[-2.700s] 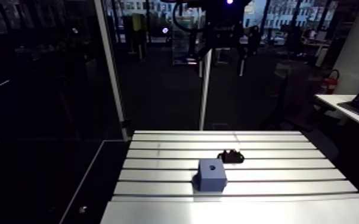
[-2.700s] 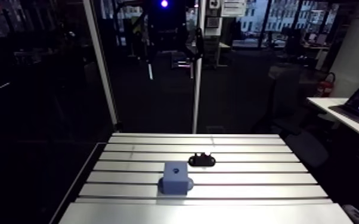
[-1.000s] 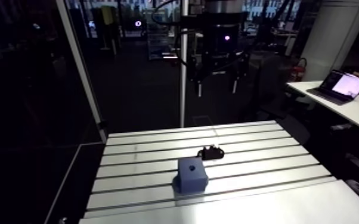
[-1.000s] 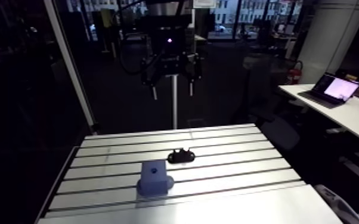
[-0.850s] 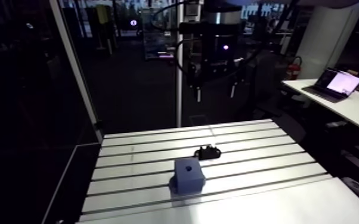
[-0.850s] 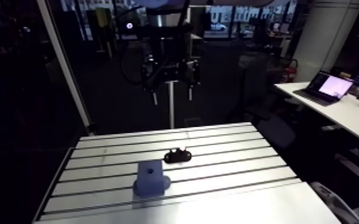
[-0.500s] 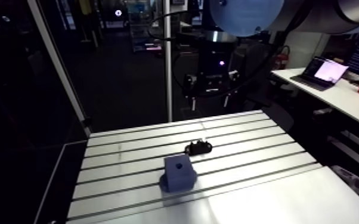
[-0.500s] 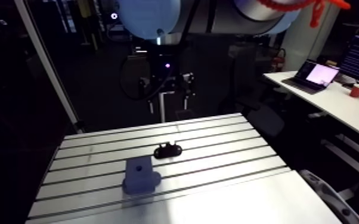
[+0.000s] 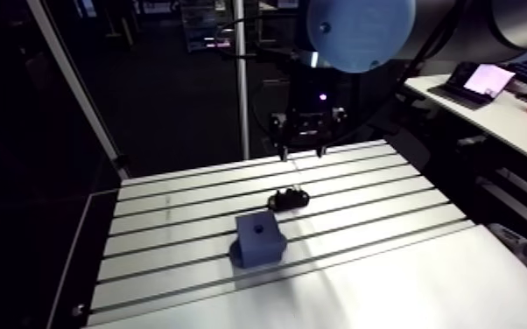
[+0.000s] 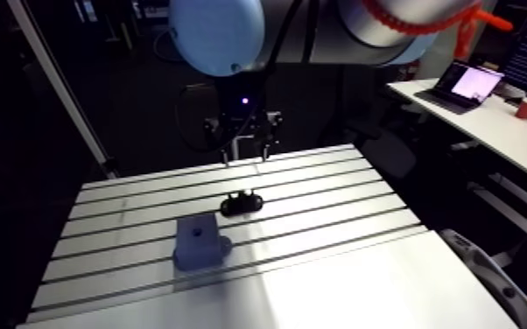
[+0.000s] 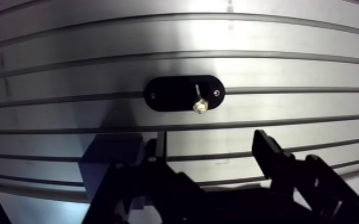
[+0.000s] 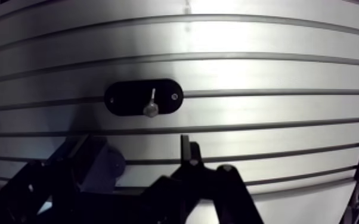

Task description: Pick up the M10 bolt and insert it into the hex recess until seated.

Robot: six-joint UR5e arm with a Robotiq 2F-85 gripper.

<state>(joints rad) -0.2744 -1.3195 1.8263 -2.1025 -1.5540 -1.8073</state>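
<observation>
M10 bolt (image 11: pixel 199 106): stands in black oval holder (image 11: pixel 164 94), mid-table, just far-right of blue block (image 9: pixel 258 238). Probably light, rigid, smooth metal; best taken across its exposed upper end. Gripper (image 11: pixel 210 149): fingers apart, empty, hovering above.

We are seeing block (image 9: pixel 259 238) sitting on table (image 9: pixel 407 262) | holder (image 9: pixel 289 199) lying near behind it, rightward in the arm view, not touching | bolt (image 11: pixel 199 106) standing on holder, ahead of gripper (image 11: pixel 209 144)
</observation>
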